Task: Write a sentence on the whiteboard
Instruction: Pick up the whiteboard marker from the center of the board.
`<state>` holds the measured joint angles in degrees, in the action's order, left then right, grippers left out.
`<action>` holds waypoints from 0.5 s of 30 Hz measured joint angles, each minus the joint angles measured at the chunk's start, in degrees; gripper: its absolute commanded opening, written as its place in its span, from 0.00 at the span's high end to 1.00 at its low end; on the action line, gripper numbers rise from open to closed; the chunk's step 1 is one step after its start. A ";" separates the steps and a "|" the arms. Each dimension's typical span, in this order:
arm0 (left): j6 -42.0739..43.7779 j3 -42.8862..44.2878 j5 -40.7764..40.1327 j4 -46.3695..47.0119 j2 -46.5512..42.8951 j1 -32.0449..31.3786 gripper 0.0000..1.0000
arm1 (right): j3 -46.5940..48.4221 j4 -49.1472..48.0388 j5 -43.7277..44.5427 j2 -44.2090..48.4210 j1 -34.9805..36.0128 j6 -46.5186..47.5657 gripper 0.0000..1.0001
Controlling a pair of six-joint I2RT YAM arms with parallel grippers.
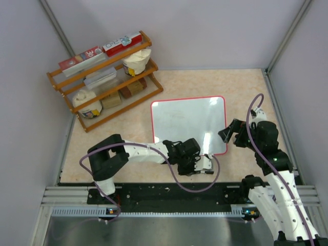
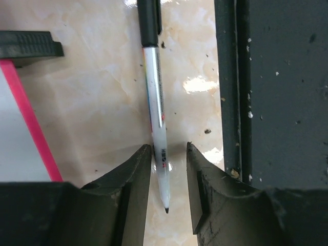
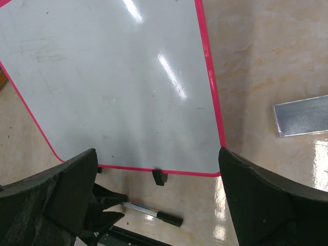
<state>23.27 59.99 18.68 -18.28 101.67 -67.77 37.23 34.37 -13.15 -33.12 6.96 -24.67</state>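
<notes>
The whiteboard lies flat mid-table, white with a red rim; its face shows only faint grey smudges, and the sentence is out of view. A white marker with a black cap lies on the table just in front of the board's near edge, also seen in the right wrist view. My left gripper is open around the marker's tip end, with the barrel close to the left finger and a gap to the right one. My right gripper hovers wide open over the board's near right corner, holding nothing.
A wooden shelf rack with boxes and bagged items stands at the back left. A black rail runs along the table's near edge, right beside the marker. A flat metal strip lies on the table right of the board.
</notes>
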 measured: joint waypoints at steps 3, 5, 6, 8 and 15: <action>0.00 0.02 -0.39 0.90 0.52 0.00 0.74 | 0.00 0.00 0.00 0.02 0.00 0.00 0.01; 0.07 0.02 -0.68 1.36 0.72 0.00 0.88 | 0.00 0.00 0.00 0.00 0.00 0.00 0.01; -0.02 0.02 -0.74 1.46 0.74 0.02 0.92 | 0.00 0.00 0.00 0.00 0.00 0.00 0.01; -0.13 0.04 -0.79 1.73 0.87 0.04 1.00 | 0.00 0.00 0.00 0.00 0.00 0.00 0.01; -0.63 -0.55 -0.83 2.47 0.48 0.04 1.00 | 0.00 0.02 0.02 0.00 0.00 0.00 0.01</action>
<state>22.63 59.44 17.85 -15.81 102.15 -67.72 37.23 34.39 -13.13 -33.12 6.96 -24.67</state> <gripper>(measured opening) 0.027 0.987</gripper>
